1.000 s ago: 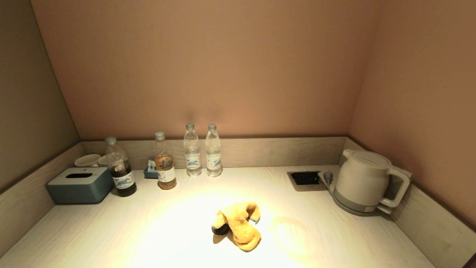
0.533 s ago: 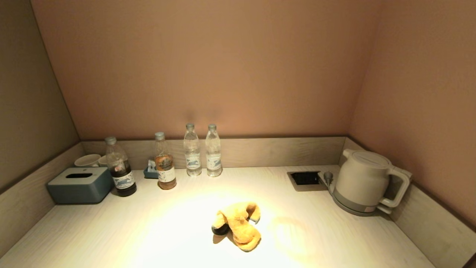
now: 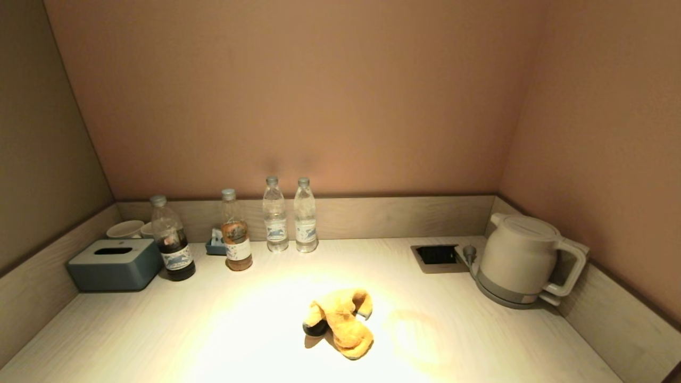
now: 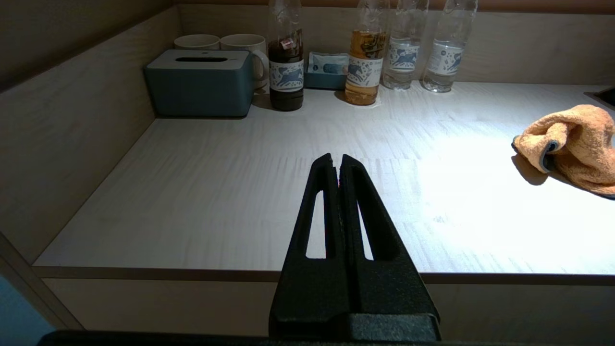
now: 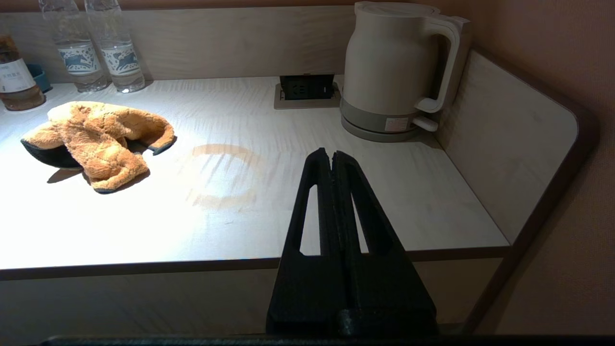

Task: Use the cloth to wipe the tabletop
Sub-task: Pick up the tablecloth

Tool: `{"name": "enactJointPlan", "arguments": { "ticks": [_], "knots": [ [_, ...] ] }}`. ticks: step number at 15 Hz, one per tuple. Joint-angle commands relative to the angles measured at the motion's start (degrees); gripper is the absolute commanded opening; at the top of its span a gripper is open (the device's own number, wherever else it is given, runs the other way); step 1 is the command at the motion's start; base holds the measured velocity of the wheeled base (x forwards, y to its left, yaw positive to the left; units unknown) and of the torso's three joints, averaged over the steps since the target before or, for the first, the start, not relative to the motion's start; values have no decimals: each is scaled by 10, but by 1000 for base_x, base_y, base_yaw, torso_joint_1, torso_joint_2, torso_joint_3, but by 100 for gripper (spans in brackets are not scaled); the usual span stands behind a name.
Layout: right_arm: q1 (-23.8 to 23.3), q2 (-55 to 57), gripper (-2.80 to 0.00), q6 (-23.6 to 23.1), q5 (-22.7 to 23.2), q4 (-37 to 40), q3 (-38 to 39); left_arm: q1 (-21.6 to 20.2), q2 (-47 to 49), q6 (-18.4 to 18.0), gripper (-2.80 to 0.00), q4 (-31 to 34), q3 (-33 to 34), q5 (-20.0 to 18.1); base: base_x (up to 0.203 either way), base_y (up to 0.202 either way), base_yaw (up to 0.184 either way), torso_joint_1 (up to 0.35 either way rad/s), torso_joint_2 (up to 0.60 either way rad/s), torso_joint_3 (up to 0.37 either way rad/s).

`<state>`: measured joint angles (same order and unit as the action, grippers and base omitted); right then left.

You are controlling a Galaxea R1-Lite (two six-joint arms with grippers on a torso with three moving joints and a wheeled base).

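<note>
1. Head view: you are looking at the pale whitish wood-grain worktop (image 3: 159, 330) with its low grey-beige rim, and neither arm shows here.
2. The small fluffy orange-yellow cloth with dark edging (image 3: 340, 322) lies crumpled near the middle of the worktop, closer to the front edge than the back, touched by nothing.
3. Just beside the cloth, toward the right edge, you can see a faint brownish ring-shaped stain (image 5: 223, 175) on the surface.
4. Along the back rim stand two clear water bottles (image 3: 290, 215); toward the left of them are an amber-drink bottle (image 3: 235, 231) and a dark-drink bottle (image 3: 171, 239).
5. In the back left corner sit the grey-blue tissue box (image 3: 114, 264) and white mugs (image 3: 127, 229) behind it.
6. Near the back right corner, the cream electric kettle (image 3: 524, 258) rests on its base, with the small black rectangular socket recess (image 3: 437, 255) just beside it.
7. Your left gripper (image 4: 336, 161) hangs before the front edge on the left side, black fingers pressed together and empty, well apart from the cloth.
8. Your right gripper (image 5: 331, 156) hangs before the front edge on the right side, fingers likewise pressed together and holding nothing, with the stain between it and the cloth.
</note>
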<state>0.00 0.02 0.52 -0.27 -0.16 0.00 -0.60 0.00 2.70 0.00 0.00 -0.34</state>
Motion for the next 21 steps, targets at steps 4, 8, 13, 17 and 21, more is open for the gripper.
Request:
{"name": "enactJointPlan", "arguments": {
  "ticks": [4, 8, 13, 17, 21],
  "knots": [
    [0, 0, -280, 0, 0, 0, 0, 0, 1, 0, -280, 0, 0, 0, 0, 0, 0, 0, 0, 0],
    [0, 0, -280, 0, 0, 0, 0, 0, 1, 0, -280, 0, 0, 0, 0, 0, 0, 0, 0, 0],
    [0, 0, -280, 0, 0, 0, 0, 0, 1, 0, -280, 0, 0, 0, 0, 0, 0, 0, 0, 0],
    [0, 0, -280, -3, 0, 0, 0, 0, 1, 0, -280, 0, 0, 0, 0, 0, 0, 0, 0, 0],
    [0, 0, -280, -8, -4, -1, 0, 0, 1, 0, -280, 0, 0, 0, 0, 0, 0, 0, 0, 0]
  ]
}}
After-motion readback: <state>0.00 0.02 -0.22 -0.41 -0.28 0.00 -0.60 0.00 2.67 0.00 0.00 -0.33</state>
